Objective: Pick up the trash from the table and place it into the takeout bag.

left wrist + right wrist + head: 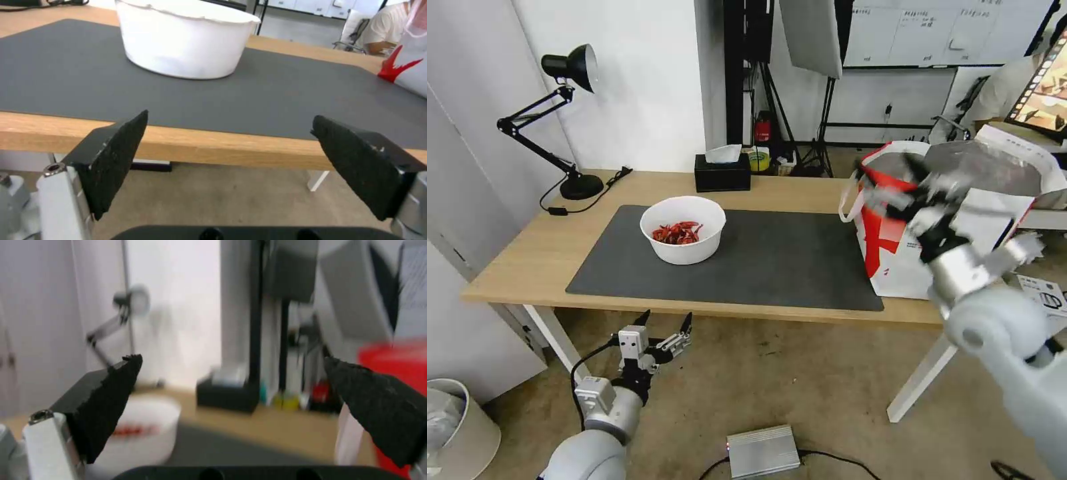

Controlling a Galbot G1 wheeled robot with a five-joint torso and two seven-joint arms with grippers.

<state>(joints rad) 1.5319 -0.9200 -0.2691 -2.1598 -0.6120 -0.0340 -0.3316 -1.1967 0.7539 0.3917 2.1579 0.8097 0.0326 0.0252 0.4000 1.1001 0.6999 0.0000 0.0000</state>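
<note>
My right pincer [894, 181] hung released over the takeout bag [894, 260] at three o'clock of the bowl [682, 230]; my left pincer [664, 323] waited released below the desk [514, 260].

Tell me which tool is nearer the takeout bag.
Right. The right tool is open, raised beside the takeout bag at its rim. The left tool is open, low in front of the table edge, well away from the bag.

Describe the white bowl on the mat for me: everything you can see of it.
The white bowl is round, deep and opaque, looks like paper or plastic, with its rim slightly uneven. It stands upright on the dark grey mat, toward the mat's left half, holding red chilli scraps at its bottom. Nothing else touches it; the left claw hangs open below the table edge.
</note>
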